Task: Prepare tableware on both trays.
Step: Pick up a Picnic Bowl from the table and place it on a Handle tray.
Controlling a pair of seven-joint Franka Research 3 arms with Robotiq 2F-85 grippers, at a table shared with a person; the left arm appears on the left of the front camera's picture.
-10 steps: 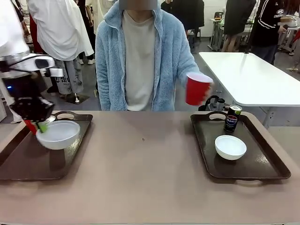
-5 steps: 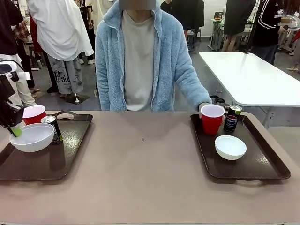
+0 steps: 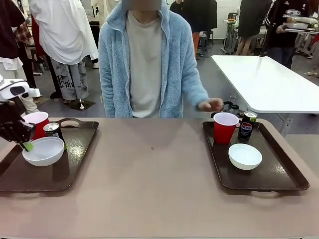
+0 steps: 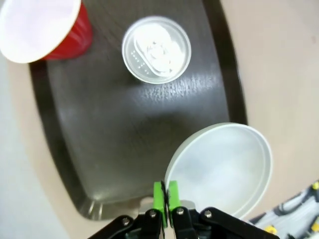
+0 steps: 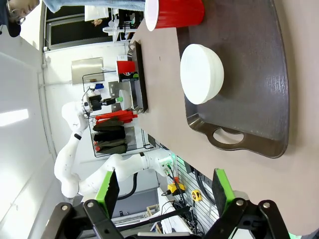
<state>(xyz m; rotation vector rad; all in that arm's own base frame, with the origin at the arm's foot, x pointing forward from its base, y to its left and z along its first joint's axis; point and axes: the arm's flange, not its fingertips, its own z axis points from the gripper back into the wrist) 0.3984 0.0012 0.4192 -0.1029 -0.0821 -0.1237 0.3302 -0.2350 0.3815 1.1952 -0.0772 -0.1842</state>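
your left claw (image 4: pixel 165 205) is pinched shut on the bowl (image 4: pixel 222 167) rim beside the can (image 4: pixel 156 50); it looks light, stiff, slick. right claw (image 5: pixel 164 191) gapes empty.

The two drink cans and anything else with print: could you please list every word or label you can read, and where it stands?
Can on the right tray: a round red, white and blue logo on a dark label; its wording is too small to read.
Can on the left tray: print too small and blurred to read.
Can top from the left wrist view: embossed marks, unreadable.
No other readable text.
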